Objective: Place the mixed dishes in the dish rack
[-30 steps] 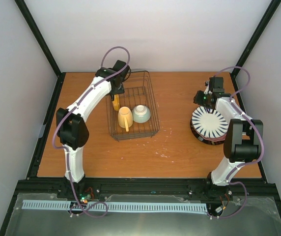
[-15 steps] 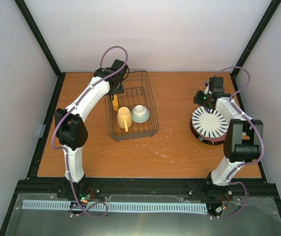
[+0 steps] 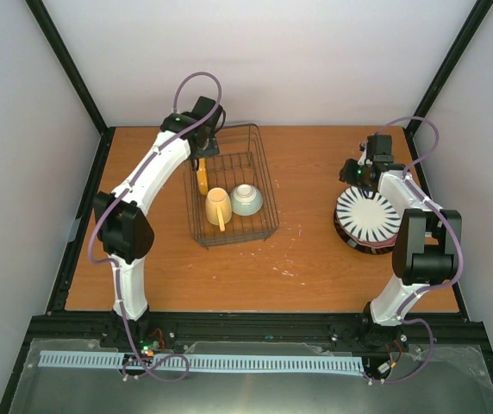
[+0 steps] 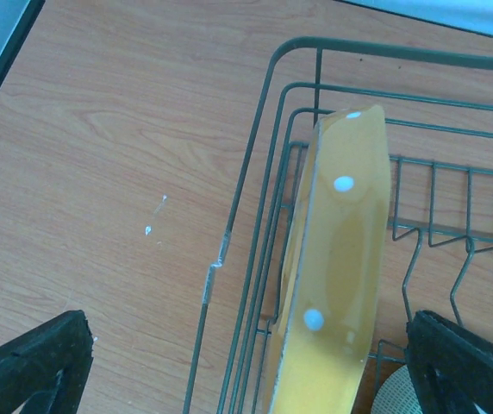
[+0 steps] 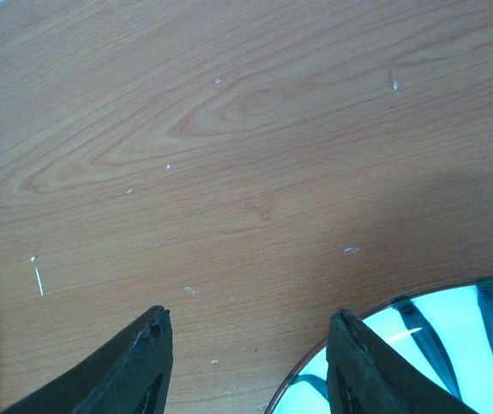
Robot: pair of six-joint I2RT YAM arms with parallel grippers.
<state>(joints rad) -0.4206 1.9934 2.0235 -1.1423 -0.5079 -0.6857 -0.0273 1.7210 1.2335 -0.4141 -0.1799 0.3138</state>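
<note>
Dish rack (image 3: 229, 185) sits on the table (image 3: 315, 267) and holds three things. The orange-yellow dotted plate (image 4: 337, 285) stands on edge in the rack's far-left part, just inside the left wall, between the wires. The cream-yellow mug (image 3: 219, 207) is in the rack's near half, left of centre, with its handle toward the near wall. The pale blue-green bowl (image 3: 247, 199) is just right of the mug, touching or nearly touching it; cannot tell which.

Left gripper (image 4: 246, 323) hangs over the rack's far-left corner. Its fingers are spread wide and released. The dotted plate stands in the gap between them with clear space on each side, so nothing is grasped. One finger is outside the rack's left wall and the other is over the rack's inside.

The white plate with dark radial stripes (image 3: 368, 218) lies flat, well to the right of the rack and outside it. It tops a stack, and a pink-red edge and a dark rim show under it.

Right gripper (image 5: 248, 341) is also well right of the rack, at the far edge of that stack. Its fingers are partly apart with bare wood and a bit of the striped plate's rim between them, gripping nothing. One finger is just beside the striped plate's rim.
</note>
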